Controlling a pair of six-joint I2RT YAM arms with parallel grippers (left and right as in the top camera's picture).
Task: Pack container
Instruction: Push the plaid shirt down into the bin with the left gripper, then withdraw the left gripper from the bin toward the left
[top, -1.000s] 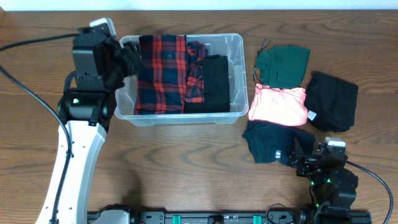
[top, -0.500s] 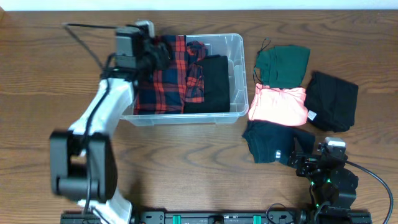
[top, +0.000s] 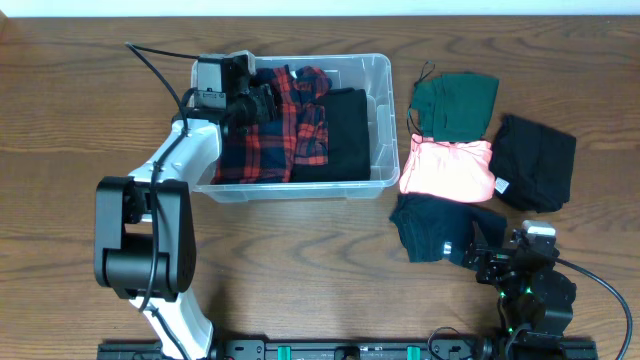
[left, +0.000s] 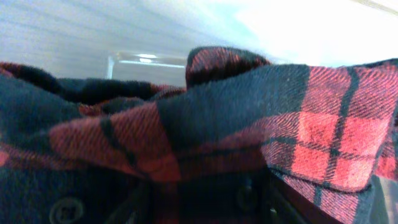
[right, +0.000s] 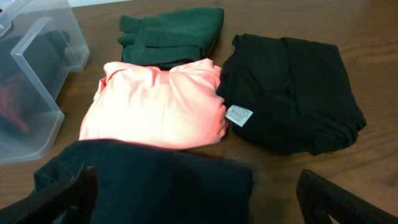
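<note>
Nearest, the right gripper (right: 196, 183) rests with fingers spread wide, grasping nothing, over a dark folded garment (top: 428, 228) on the brown wooden table (top: 300, 260). Beyond lie a pink folded garment (top: 448, 168), a black folded garment with a white tag (top: 535, 162) and a green folded garment (top: 457, 103). The pink one's edge lies just beside the right wall of the clear rectangular plastic container (top: 383, 130), which stands left of centre with bare wood in front. Inside, a red-and-black plaid shirt (top: 260, 145) fills the left and a black folded cloth (top: 345, 135) the right; the far right corner is bare. The left gripper (top: 258, 100) is down on the plaid; its grip cannot be told

No legible text on anything
</note>
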